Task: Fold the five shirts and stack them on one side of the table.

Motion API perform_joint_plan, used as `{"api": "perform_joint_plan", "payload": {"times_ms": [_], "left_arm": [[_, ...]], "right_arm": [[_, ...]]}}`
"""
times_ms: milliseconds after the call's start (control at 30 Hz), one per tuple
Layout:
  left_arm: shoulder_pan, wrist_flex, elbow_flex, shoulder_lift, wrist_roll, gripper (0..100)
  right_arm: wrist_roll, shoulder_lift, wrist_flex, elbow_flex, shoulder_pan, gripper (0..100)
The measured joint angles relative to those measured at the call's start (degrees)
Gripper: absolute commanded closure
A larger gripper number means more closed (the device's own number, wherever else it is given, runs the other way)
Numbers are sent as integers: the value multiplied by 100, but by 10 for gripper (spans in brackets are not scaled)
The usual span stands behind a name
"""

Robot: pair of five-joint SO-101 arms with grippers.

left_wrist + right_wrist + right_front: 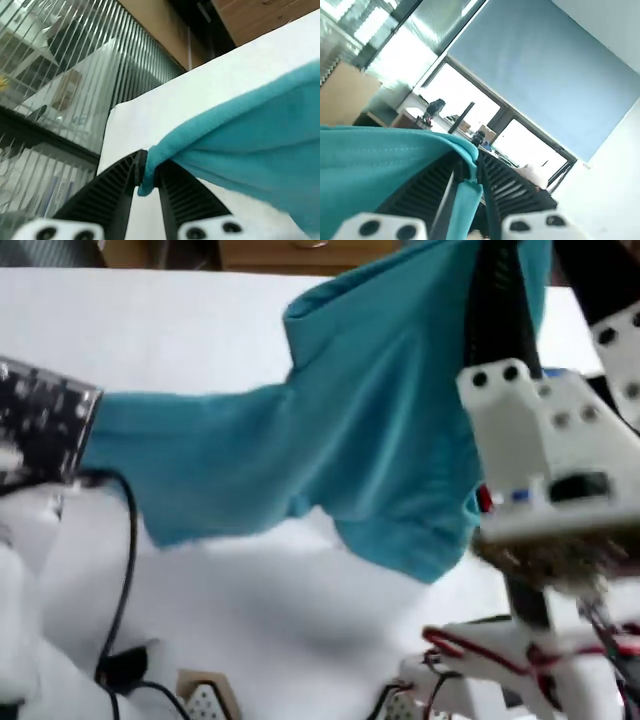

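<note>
One teal shirt (370, 430), counted once, hung in the air above the white table (200, 330), stretched in the high view from the 9 o'clock edge up toward 1 o'clock, with a loose fold sagging toward 5 o'clock over the tabletop. Two grippers had it. The left gripper (148, 172) had both black ribbed fingers (112, 187) pressed together on one corner of the shirt, with cloth pinched between them and a small tip poking out below. The right gripper (472, 172) was likewise clamped tight on a stitched hem of the shirt, with the fabric draped over one finger. In the high view the right arm's white wrist housing (540, 440) sat at 3 o'clock, its dark fingers running up into the cloth at 1 o'clock; a circuit board (40, 420) sat at 9 o'clock, just beside the shirt's end. One black cable (128, 540) looped down at 8 o'clock, and red wires (480, 655) lay at 5 o'clock. One shirt seen, no folded stack visible.
</note>
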State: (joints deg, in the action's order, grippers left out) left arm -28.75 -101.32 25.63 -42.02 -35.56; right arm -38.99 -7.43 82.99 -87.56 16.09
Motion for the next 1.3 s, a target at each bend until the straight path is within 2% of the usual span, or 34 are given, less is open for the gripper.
{"api": "perform_joint_plan", "payload": {"times_ms": [133, 300, 400, 600, 833, 1100, 1300], "left_arm": [[-343, 0, -70, -484, 0, 980], [-651, 0, -237, -589, 0, 980], [-765, 88, -554, -624, 35, 980], [-774, 712, -1020, -624, 255, 980], [-765, 1020, -1266, -624, 519, 980], [-765, 1029, -1266, -624, 563, 980], [-765, 1029, -1213, -624, 677, 980]], "right_arm": [[484, -299, 457, -9, 158, 979], [615, -440, 958, -9, 826, 979], [615, -440, 976, -9, 905, 979], [615, -440, 941, -9, 325, 979], [457, -440, -563, -9, -440, 979], [352, -440, -571, -35, -475, 979], [624, -598, 88, -44, 35, 979]]}}
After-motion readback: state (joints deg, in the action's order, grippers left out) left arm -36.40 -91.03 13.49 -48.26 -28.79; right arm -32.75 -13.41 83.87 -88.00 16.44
